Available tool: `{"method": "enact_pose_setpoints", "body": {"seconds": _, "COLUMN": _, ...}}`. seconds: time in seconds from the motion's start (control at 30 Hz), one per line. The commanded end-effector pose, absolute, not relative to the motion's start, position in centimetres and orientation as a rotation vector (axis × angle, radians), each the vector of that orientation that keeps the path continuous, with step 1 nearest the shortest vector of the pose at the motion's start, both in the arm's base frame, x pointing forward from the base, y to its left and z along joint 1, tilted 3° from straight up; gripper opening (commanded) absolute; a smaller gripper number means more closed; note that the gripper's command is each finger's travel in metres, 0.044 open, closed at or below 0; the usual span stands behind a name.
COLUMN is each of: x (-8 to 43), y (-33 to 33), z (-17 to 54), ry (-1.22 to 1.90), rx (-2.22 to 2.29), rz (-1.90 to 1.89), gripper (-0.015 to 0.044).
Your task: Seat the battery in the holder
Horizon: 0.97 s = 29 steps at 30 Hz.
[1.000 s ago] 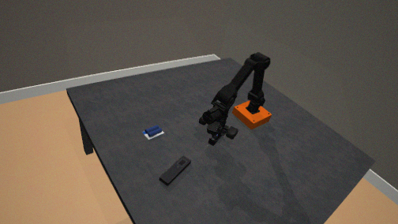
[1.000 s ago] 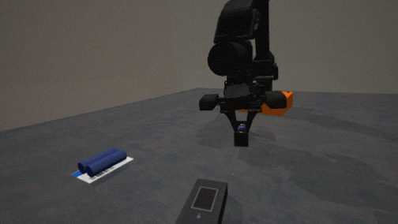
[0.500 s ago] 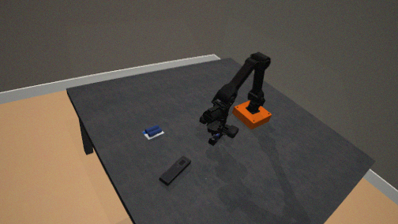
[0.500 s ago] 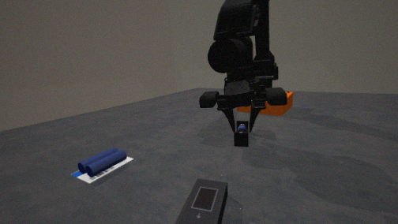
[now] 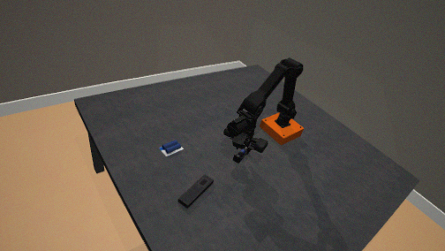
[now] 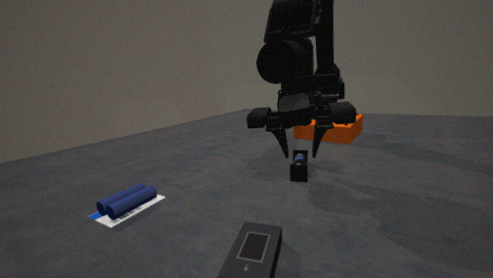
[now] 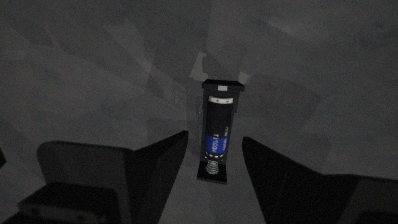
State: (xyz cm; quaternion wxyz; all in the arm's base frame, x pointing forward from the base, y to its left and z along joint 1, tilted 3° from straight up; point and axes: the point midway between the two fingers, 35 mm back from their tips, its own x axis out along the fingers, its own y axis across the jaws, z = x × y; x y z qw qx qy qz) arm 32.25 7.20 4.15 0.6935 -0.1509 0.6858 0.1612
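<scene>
The holder (image 6: 298,174) (image 7: 214,179) is a narrow black tray with a coil spring (image 7: 212,168) at its near end in the wrist view and a lip at the far end. The black and blue battery (image 6: 299,159) (image 7: 216,143) lies lengthwise in it and looks straight. Its flat end meets the spring, and its silver-banded end is close against the lip; the terminal tip is not visible, so how far under the lip it sits cannot be told. My gripper (image 6: 300,157) (image 7: 214,138) is open, one finger at each side of the holder, with gaps to both sides.
Two blue cylinders (image 5: 171,147) (image 6: 131,202) lie on a white card (image 5: 177,151) (image 6: 112,224) to the left. A dark remote-like block (image 5: 194,192) (image 6: 261,228) lies nearer the front. The arm's orange base (image 5: 282,134) (image 6: 337,133) is behind.
</scene>
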Motion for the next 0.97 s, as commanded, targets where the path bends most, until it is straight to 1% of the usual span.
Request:
{"method": "enact_pose_setpoints", "body": {"seconds": 0.0, "x": 32.4, "y": 7.3, "z": 8.1, "ry": 1.503, "rx": -0.336, "rz": 0.358, "gripper": 0.0329}}
{"method": "enact_pose_setpoints", "body": {"seconds": 0.13, "x": 32.0, "y": 7.2, "z": 10.7, "ry": 1.501, "rx": -0.335, "rz": 0.358, "gripper": 0.0434}}
{"method": "enact_pose_setpoints", "body": {"seconds": 0.17, "x": 31.9, "y": 7.2, "z": 10.6, "ry": 1.501, "rx": -0.335, "rz": 0.358, "gripper": 0.044}}
{"method": "enact_pose_setpoints", "body": {"seconds": 0.93, "x": 31.9, "y": 7.2, "z": 10.6, "ry": 1.501, "rx": -0.335, "rz": 0.358, "gripper": 0.044}}
